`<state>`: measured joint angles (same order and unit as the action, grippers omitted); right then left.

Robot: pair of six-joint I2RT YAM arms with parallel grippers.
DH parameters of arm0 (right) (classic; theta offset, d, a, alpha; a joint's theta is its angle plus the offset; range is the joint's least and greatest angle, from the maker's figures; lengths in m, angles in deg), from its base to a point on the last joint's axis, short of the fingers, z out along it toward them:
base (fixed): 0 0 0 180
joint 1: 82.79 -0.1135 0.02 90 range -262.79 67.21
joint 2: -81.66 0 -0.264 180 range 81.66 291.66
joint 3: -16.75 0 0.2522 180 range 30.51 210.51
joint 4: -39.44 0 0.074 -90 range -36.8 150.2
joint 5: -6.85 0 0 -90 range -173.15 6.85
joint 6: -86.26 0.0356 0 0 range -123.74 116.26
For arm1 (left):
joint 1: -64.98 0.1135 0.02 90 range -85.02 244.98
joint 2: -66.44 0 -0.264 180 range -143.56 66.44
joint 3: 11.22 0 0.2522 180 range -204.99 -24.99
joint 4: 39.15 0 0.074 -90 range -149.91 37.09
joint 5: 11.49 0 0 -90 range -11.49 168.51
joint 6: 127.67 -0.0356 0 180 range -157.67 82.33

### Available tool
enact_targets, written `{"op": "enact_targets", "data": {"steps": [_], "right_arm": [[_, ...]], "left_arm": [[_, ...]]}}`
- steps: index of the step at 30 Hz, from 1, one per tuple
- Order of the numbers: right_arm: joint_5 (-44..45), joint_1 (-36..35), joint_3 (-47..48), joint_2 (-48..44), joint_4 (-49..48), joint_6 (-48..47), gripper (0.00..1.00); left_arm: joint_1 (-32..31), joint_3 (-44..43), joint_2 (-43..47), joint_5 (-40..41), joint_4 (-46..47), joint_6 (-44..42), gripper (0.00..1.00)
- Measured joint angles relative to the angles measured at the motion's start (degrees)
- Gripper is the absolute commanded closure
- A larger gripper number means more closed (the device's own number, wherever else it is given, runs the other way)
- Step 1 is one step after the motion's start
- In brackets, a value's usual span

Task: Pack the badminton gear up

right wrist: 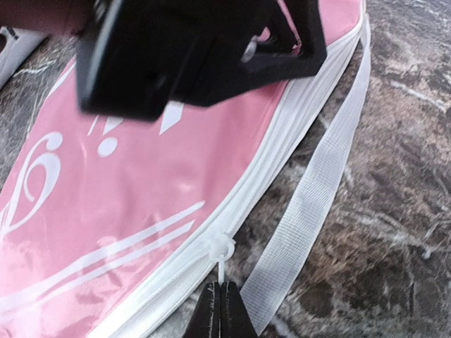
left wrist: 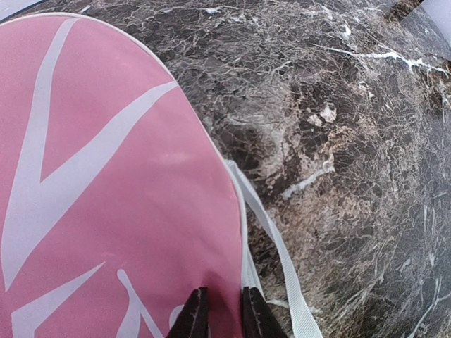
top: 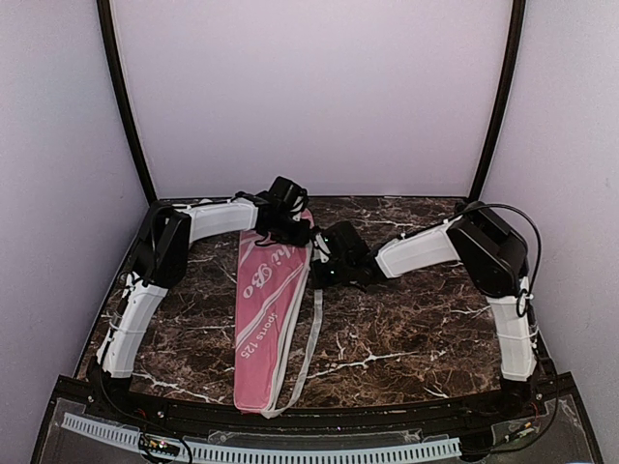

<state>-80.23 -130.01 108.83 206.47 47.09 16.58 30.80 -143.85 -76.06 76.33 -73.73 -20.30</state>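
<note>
Pink bag: right gripper seemingly pinches zip pull.

Dark veined marble table enclosed by plain pale lilac walls.

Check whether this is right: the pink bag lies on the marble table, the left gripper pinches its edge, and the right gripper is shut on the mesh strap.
No. The right wrist view shows the right gripper shut on the white zip pull, not the mesh strap, which lies beside it. The pink bag and left gripper are as stated.
</note>
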Motion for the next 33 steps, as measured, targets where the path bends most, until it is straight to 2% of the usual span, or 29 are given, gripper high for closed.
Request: {"op": "enact_targets", "data": {"steps": [14, 24, 28, 33], "right_arm": [[-3.4, -5.4, -9.7, -7.4, -0.3, 1.5, 1.0], [-4.3, -5.5, -11.4, -8.4, -1.0, 3.2, 1.0], [-5.8, -3.7, -11.2, -8.1, -1.0, 3.2, 1.0], [-7.7, -1.0, -10.7, -7.2, -1.3, 3.1, 1.0]], "left_arm": [[0.6, 0.0, -0.1, -1.6, 0.0, 1.1, 0.82], [0.6, 0.2, 0.6, -1.0, 0.0, 0.9, 0.65], [0.8, 4.0, 3.9, 1.9, -1.4, 0.6, 0.59], [0.6, 13.0, 11.1, 4.3, -2.7, 0.2, 0.58]]}}
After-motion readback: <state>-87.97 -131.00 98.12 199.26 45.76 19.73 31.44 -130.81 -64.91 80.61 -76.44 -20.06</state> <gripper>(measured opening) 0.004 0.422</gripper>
